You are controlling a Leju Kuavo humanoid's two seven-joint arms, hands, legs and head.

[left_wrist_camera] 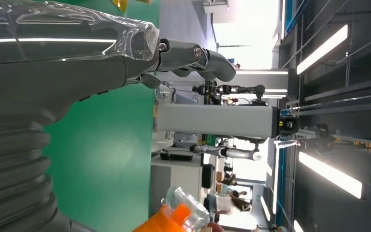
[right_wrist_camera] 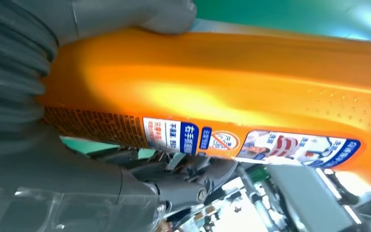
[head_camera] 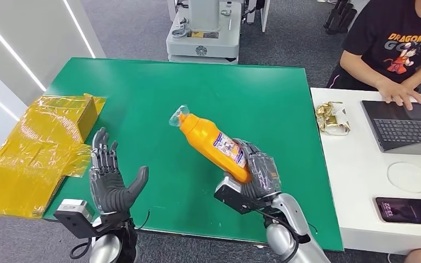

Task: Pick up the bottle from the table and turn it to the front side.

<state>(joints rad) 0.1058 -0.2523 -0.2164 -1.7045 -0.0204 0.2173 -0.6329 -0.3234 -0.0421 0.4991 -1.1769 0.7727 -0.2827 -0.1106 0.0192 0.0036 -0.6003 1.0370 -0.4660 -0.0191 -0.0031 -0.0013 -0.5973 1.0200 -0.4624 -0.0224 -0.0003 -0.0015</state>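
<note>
Lifted clear of the green table (head_camera: 142, 98) at frame centre, orange bottle (head_camera: 211, 143) gripped at its base by right hand (head_camera: 255, 175), label partly showing, turn apparently unfinished; left hand (head_camera: 108, 181) spread wide, holding nothing, lower left.

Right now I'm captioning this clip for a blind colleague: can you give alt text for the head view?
The robot's right hand holds an orange bottle tilted above a green table, cap pointing up and away. Its left hand is open and empty beside yellow packaging; a person types at a laptop.
</note>
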